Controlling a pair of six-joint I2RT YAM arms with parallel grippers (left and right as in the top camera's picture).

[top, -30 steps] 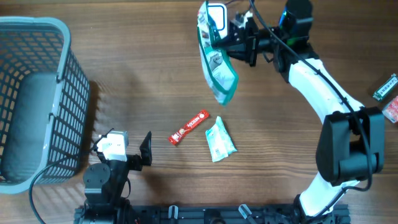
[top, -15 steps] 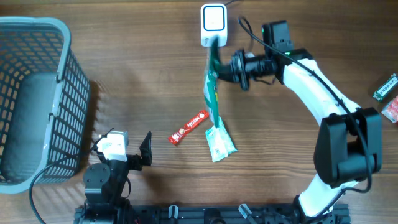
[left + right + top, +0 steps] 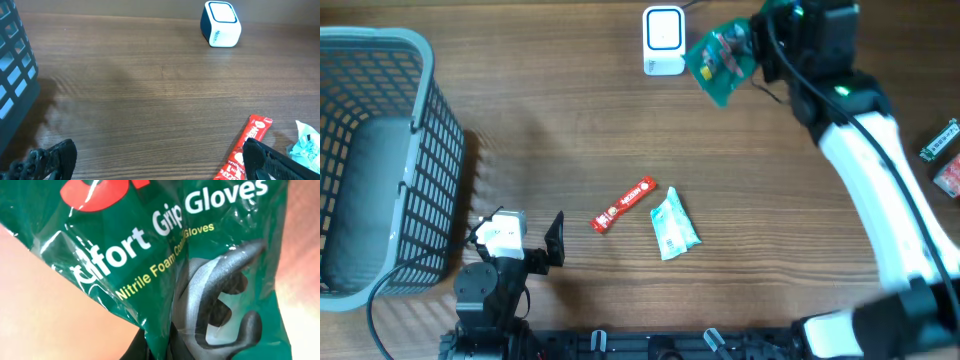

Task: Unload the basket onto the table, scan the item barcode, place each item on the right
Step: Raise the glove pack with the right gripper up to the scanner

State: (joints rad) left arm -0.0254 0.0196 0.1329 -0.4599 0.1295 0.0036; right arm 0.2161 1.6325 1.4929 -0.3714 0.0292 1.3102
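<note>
The right gripper point(image 3: 754, 54) is clamped on a green glove pack point(image 3: 719, 51), which hangs just right of the scanner point(image 3: 663, 40), near it but not touching in the overhead view. The right wrist view is filled by the pack's crinkled film, with white lettering "Grip Gloves", yellow "Nitrile Foam" and a picture of a grey glove. Dark fingers point(image 3: 156, 345) pinch its lower edge. Which face of the pack is turned to the scanner is hard to tell from here.

The left gripper point(image 3: 160, 167) stands wide apart with nothing between its tips, low over the tabletop point(image 3: 550, 120) and well in front of the scanner. A red bar point(image 3: 625, 204) and a teal pack point(image 3: 673, 226) lie side by side in front of the scanner, closer to the left gripper. A grey basket point(image 3: 428, 120) sits far left of the scanner. Two small packs point(image 3: 944, 155) lie far to its right, at the tabletop's edge.
</note>
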